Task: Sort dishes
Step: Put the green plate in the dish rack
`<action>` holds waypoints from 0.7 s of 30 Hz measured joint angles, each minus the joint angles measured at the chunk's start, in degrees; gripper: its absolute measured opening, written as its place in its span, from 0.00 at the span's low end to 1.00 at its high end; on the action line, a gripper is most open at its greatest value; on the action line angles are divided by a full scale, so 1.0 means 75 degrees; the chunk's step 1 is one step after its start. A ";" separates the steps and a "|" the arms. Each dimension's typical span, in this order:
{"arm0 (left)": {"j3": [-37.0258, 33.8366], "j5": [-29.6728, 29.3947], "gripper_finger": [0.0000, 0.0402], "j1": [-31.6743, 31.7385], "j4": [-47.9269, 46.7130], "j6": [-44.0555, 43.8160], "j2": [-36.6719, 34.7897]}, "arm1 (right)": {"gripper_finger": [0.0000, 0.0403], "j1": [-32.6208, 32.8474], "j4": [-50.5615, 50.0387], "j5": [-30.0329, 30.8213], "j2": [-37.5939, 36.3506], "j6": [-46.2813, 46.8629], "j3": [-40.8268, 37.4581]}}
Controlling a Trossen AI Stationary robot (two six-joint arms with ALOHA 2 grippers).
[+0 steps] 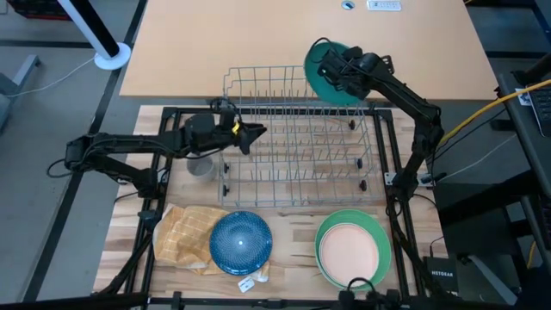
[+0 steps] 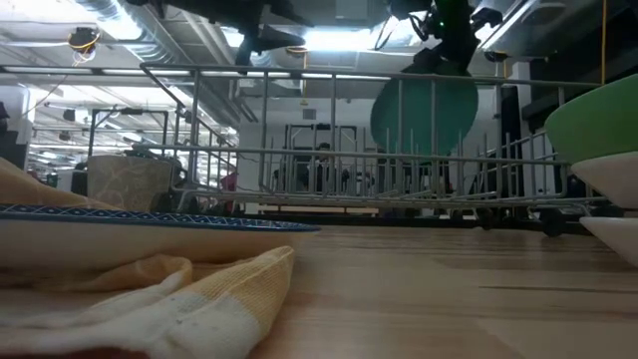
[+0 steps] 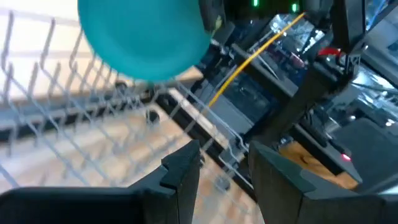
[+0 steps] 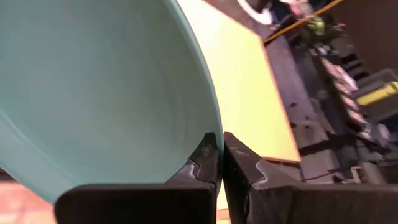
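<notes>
Teal plate (image 1: 325, 71): held on edge above the far right corner of the wire rack (image 1: 297, 138); in the low view hanging upright over the tines, apparently clear of them.
Right gripper (image 4: 219, 160): clenched on the teal plate's rim, fingers pinched thin on the edge, seen close in the right wrist view.
Step in hand: racking the teal plate; carried over the rack, not yet seated in a slot.
Next move, as judged: lower the plate straight down between two tines at the far right; keep it upright so the rim does not catch a wire; open the fingers only once the rack bears the weight.
Risk, as judged: thin rim pinch, so a tilt or a knock on a tine could twist the plate loose.
Left gripper (image 3: 225, 167): part open, holding nothing; hovering at the rack's left end, aimed across it toward the teal plate.
Grey mug (image 1: 201, 164): on the table just beside the rack's left end, under the left arm.
Blue plate (image 1: 240, 241): near edge of the table, resting partly on the checked cloth (image 1: 185, 232).
Peach plate (image 1: 347, 249): nested in the green plate (image 1: 376, 234), near right; both unsorted.
</notes>
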 joint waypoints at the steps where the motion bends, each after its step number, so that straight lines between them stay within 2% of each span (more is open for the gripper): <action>1: 0.0000 -0.0004 0.32 0.0020 0.0135 0.0355 0.0000 | 0.02 0.0084 -0.0003 -0.0130 0.0000 -0.0001 0.0000; 6: 0.0000 0.0009 0.32 0.0000 0.0678 0.2565 0.0056 | 0.02 0.0468 0.0004 -0.0634 0.0000 0.0145 0.0000; 11: 0.0000 0.0002 0.32 -0.0130 0.0711 0.4362 0.0351 | 0.02 0.0586 0.0004 -0.1581 -0.0009 0.0728 0.0008; 16: 0.0000 0.0003 0.32 -0.0342 0.0726 0.4864 0.0682 | 0.02 0.0582 -0.0002 -0.2162 -0.0009 0.0822 0.0144; 21: 0.0000 0.0000 0.32 -0.0474 0.0708 0.4852 0.0838 | 0.02 0.0480 0.0029 -0.1631 0.0000 0.0719 0.0904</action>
